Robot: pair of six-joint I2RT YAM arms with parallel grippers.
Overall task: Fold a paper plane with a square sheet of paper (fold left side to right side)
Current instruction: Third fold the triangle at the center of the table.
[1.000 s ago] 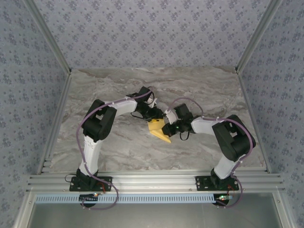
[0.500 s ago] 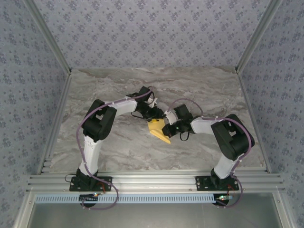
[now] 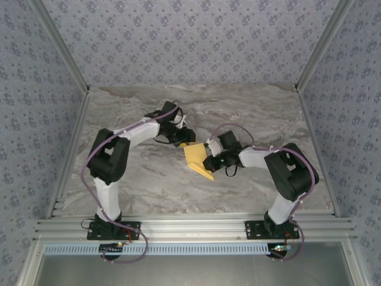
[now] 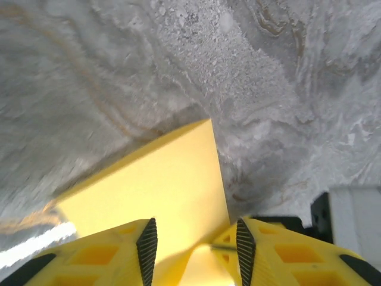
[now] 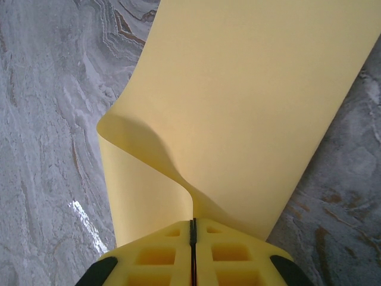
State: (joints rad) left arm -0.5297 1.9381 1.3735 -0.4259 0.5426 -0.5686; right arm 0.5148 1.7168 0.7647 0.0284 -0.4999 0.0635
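Note:
The square sheet of paper [image 3: 197, 159] is plain yellow-orange and lies bent over itself mid-table. My right gripper [image 5: 192, 229] is shut on its near edge, where the sheet [image 5: 250, 89] curls into a loose loop on the left and spreads away flat. In the top view the right gripper [image 3: 210, 159] sits at the sheet's right side. My left gripper [image 4: 192, 244] stands open just over the paper [image 4: 155, 185], its two ribbed pads apart with the sheet between and below them. Seen from above, the left gripper [image 3: 183, 139] hovers at the sheet's far edge.
The marble tabletop [image 3: 143, 179] is bordered by aluminium rails [image 3: 190, 226] at the front and patterned walls on the other sides. Part of the right arm [image 4: 348, 208] shows at the right edge of the left wrist view.
My left arm has swung back to the left and away from the right gripper, its elbow shifting left. More of the paper now shows. The right arm has held still.

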